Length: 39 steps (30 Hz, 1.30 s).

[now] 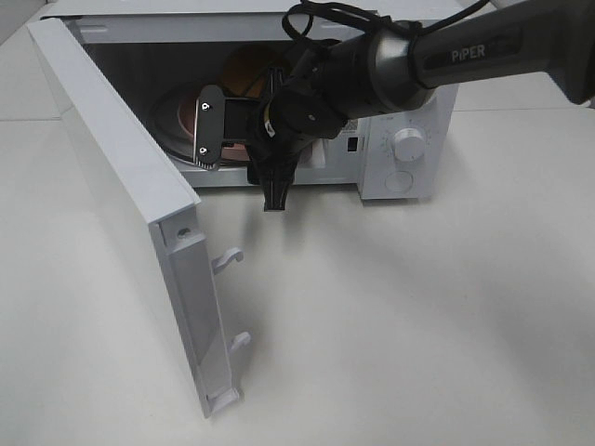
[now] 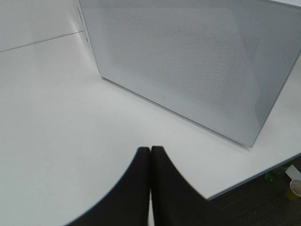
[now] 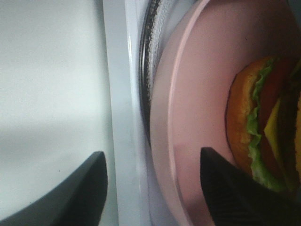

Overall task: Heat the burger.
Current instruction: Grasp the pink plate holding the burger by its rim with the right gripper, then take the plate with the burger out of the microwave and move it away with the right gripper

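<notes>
The burger (image 1: 244, 71) lies on a round pink plate (image 1: 175, 113) inside the open white microwave (image 1: 406, 177). In the right wrist view the burger (image 3: 261, 127) shows its bun, lettuce, tomato and cheese on the plate (image 3: 202, 84). My right gripper (image 1: 242, 158) is open at the microwave's mouth. In its wrist view (image 3: 153, 188) one finger is over the plate beside the burger and the other is outside the front sill; it holds nothing. My left gripper (image 2: 150, 188) is shut and empty, low over the white table, outside the microwave's door (image 2: 188, 61).
The microwave door (image 1: 121, 167) stands wide open toward the front left, with two latch hooks (image 1: 228, 260) on its edge. The dial panel (image 1: 407, 144) is right of the cavity. The table's edge and a cup on the floor (image 2: 295, 187) show in the left wrist view.
</notes>
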Each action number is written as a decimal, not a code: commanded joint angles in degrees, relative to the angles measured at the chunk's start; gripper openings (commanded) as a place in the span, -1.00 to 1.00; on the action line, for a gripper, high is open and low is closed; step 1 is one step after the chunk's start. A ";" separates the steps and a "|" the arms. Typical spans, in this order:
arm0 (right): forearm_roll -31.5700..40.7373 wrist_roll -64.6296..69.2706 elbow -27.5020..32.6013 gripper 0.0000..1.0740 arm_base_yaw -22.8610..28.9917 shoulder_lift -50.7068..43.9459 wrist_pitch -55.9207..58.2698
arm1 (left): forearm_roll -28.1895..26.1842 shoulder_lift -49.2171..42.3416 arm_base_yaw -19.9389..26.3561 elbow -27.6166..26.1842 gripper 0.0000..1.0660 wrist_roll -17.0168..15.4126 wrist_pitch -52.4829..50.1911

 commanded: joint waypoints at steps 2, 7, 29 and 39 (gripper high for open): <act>-0.11 0.74 -0.23 0.07 -0.06 0.52 -0.80 | 0.00 -1.26 0.00 0.06 -0.99 0.11 0.00; -0.11 0.74 -0.23 0.06 -0.06 1.32 -1.32 | 0.00 -1.26 0.00 0.06 -0.99 0.11 0.00; -0.23 1.78 -0.23 -1.00 -0.17 2.92 0.06 | 0.00 -1.26 0.00 0.06 -0.99 0.11 0.00; -0.23 0.00 -0.23 -1.00 -0.06 2.92 0.52 | 0.00 -1.26 0.00 0.06 -0.99 0.11 0.00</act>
